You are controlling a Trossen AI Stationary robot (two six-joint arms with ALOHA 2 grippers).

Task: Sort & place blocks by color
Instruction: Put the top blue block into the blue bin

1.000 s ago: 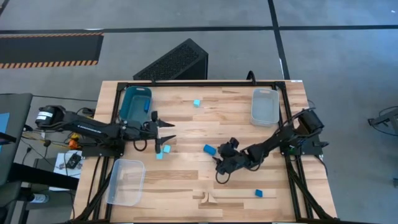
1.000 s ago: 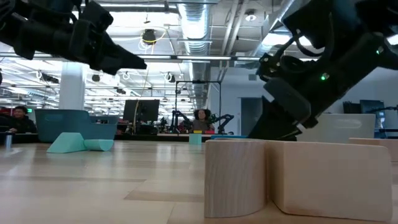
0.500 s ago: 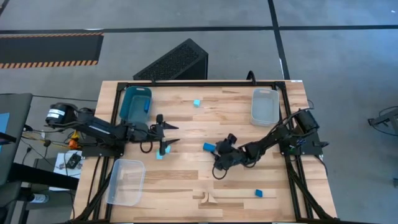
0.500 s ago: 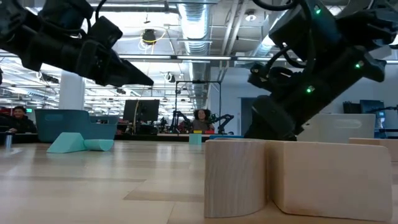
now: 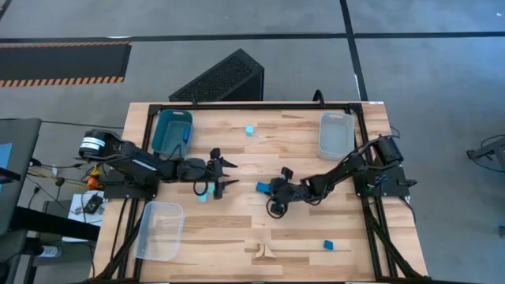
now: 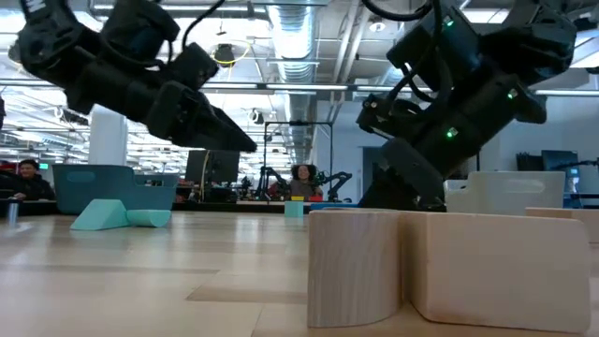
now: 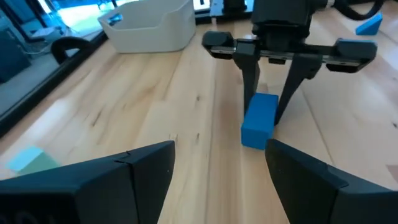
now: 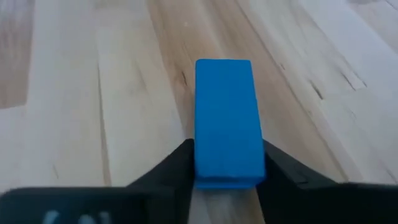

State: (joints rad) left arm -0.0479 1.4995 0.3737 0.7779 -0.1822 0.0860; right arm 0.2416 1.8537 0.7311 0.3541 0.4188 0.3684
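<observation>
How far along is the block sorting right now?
A blue block shows in the teal tray. The right gripper straddles a blue block mid-table; the left gripper hovers open beside it. Three turquoise blocks, another blue one and the wooden blocks lie loose.

Table (image 5: 300, 229) pale grained wood; blue block (image 8: 227, 121) smooth, matt; trays (image 5: 334, 136) seemingly plastic.

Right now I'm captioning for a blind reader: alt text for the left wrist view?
The right gripper straddles a blue block on the wooden table, fingers closing. The left gripper is open, and a white tray sits beyond.
</observation>
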